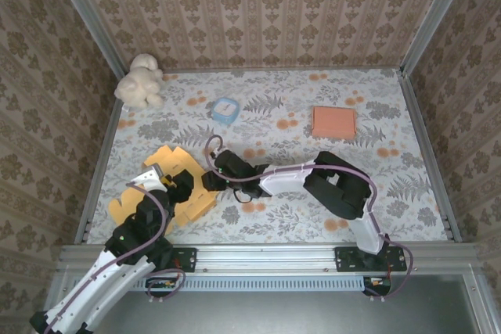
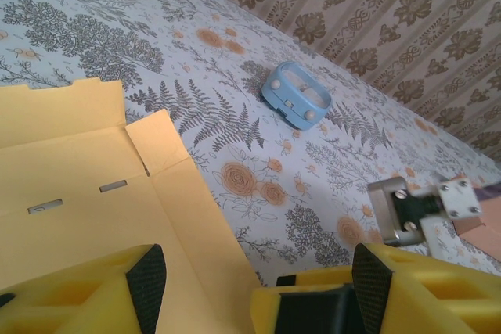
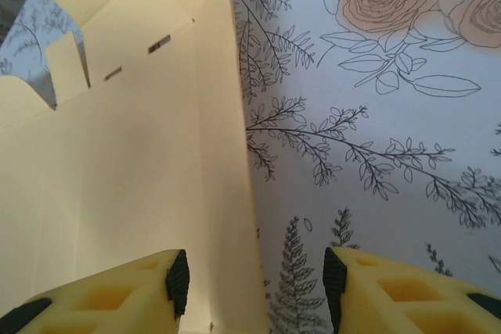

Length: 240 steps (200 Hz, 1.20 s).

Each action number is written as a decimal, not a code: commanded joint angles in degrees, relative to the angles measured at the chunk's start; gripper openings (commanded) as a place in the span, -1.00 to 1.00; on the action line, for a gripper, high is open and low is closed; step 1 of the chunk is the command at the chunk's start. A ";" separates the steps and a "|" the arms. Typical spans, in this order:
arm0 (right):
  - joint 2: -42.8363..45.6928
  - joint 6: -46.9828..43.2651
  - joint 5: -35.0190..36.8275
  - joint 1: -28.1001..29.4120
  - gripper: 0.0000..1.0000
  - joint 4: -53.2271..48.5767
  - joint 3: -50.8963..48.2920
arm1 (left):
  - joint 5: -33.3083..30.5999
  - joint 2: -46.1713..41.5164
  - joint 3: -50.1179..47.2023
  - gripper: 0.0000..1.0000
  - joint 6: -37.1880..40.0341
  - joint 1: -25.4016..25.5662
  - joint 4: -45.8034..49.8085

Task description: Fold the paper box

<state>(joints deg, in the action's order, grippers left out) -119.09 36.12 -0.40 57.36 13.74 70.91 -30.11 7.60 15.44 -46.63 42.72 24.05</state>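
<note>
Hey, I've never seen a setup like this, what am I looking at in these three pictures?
Two robot arms are bolted to a table's near edge. One picture looks down from above; the other two come from cameras on each wrist, with yellow fingers at the bottom. The left gripper and right gripper meet at a flat yellow paper box, still unfolded. The right gripper's open jaws straddle its edge; the left gripper's jaws are open with nothing between them. Nothing is held yet. Also on the flowered table: a white plush toy, a small blue clock and an orange pad.
</note>
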 commanded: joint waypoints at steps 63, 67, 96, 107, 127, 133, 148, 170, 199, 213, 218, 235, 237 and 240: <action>-5.92 -7.85 -15.90 -2.65 -0.09 -12.26 8.88 | 1.43 -0.59 -0.77 0.35 -1.00 0.26 -0.95; -6.11 -7.90 -16.26 -2.73 -0.10 -12.40 9.10 | 1.45 -0.64 -0.69 0.35 -1.00 0.33 -1.07; -7.19 -8.31 -18.18 -2.96 -0.18 -13.44 10.12 | 1.63 -0.64 -0.71 0.35 -1.01 0.27 -0.96; -7.47 -8.71 -18.67 -3.02 -0.19 -14.14 10.61 | 1.81 -0.64 -0.68 0.35 -1.09 0.19 -1.02; -8.00 -9.72 -18.76 -3.09 -0.20 -16.24 11.98 | 1.98 -0.67 -0.73 0.35 -1.16 0.24 -0.94; -8.12 -10.07 -18.77 -3.12 -0.20 -16.85 12.34 | 1.98 -0.63 -0.72 0.35 -1.09 0.24 -0.98; -8.35 -10.49 -18.95 -3.22 -0.21 -17.84 13.05 | 1.98 -0.69 -0.70 0.35 -1.09 0.26 -0.90; -8.43 -10.81 -19.89 -3.26 -0.26 -18.38 13.31 | 1.98 -0.72 -0.67 0.35 -1.09 0.24 -0.93; -7.86 -11.32 -20.32 -3.59 -0.56 -19.27 13.22 | 1.91 -0.70 -0.65 0.35 -1.17 0.20 -0.69; -6.82 -11.59 -20.34 -3.87 -0.79 -19.34 12.54 | 1.98 -0.69 -0.51 0.35 -1.17 0.22 -0.67; -6.27 -11.76 -20.34 -4.01 -0.87 -19.35 12.20 | 1.98 -0.67 -0.51 0.35 -1.21 0.18 -0.61; -4.20 -12.48 -20.43 -4.63 -1.00 -20.05 11.21 | 1.98 -0.83 -0.41 0.35 -1.12 0.27 -0.49; -3.91 -12.61 -20.43 -4.67 -1.00 -20.15 11.01 | 1.98 -0.83 -0.41 0.35 -1.10 0.28 -0.50; -3.44 -12.88 -20.36 -4.80 -1.00 -20.41 10.84 | 1.96 -0.78 -0.48 0.35 -1.16 0.19 -0.50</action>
<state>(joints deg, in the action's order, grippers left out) -125.43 25.02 -20.38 53.65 -3.14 83.18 -28.32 7.60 15.38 -46.98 42.72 24.05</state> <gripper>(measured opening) 0.055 0.675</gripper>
